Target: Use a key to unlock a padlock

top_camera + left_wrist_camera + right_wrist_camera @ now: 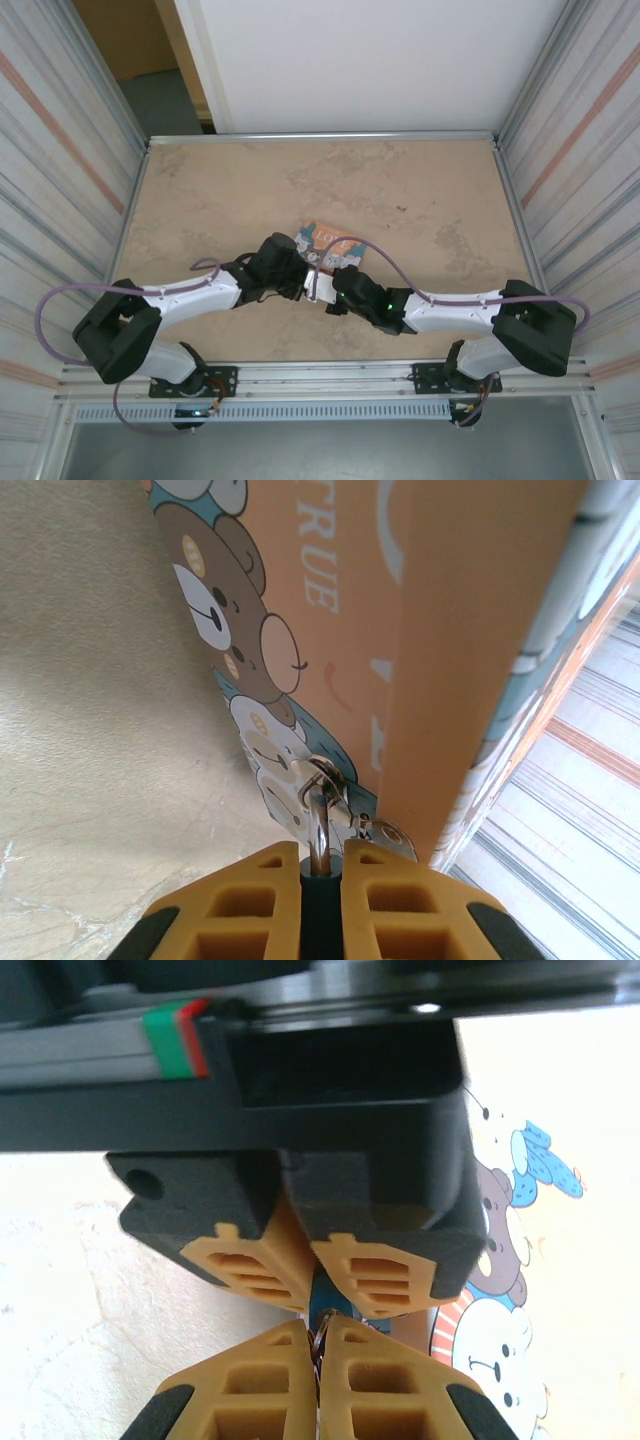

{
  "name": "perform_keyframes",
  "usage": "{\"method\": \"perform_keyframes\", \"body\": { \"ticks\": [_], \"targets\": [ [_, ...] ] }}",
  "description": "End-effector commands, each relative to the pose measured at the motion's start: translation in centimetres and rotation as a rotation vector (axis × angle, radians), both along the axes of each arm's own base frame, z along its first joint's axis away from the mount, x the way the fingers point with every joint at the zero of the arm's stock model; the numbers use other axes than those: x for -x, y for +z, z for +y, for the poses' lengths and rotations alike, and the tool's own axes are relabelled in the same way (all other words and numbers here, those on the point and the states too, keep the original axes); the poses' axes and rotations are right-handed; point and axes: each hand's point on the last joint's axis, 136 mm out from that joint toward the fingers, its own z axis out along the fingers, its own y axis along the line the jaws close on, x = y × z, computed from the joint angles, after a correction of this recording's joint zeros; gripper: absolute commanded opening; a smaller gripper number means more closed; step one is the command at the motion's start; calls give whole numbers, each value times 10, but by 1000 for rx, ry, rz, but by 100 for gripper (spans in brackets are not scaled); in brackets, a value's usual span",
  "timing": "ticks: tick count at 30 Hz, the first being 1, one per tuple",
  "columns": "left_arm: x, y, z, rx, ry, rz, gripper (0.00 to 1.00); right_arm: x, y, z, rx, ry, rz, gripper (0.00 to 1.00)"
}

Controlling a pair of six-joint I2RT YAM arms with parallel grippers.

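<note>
The orange "LOVE" tin [335,243] lies mid-table, and both grippers meet at its near edge. My left gripper [322,855] is shut on the small blue padlock [319,830]. The padlock's silvery shackle rises from between the yellow fingers into the tin's metal hasp [328,772]. In the right wrist view, the blue padlock [326,1298] shows between the left gripper's fingers [250,1270]. Just below it, my right gripper [318,1335] is shut on the thin dark key [319,1348], whose tip is at the padlock's underside. Most of the key is hidden between the pads.
The tin's printed side [330,600] with cartoon bears towers over the left gripper. A small silvery tab [393,834] sits beside the shackle. The beige tabletop [250,190] is walled by corrugated panels, with a metal rail [320,375] at the near edge.
</note>
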Motion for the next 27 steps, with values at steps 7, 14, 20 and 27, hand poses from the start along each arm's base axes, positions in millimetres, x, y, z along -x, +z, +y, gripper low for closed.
{"method": "perform_keyframes", "body": {
  "ticks": [7,14,20,27],
  "targets": [
    [3,6,-11,50,-27,-1,0,-18,14,10,-292,-307,166,0],
    [5,3,-10,49,-24,1,0,-21,13,13,-487,-466,333,0],
    [7,-1,-11,38,-30,3,0,-20,4,12,-616,-595,479,0],
    [10,-6,-13,32,-38,12,0,-22,-10,4,-680,-723,580,0]
  ]
}}
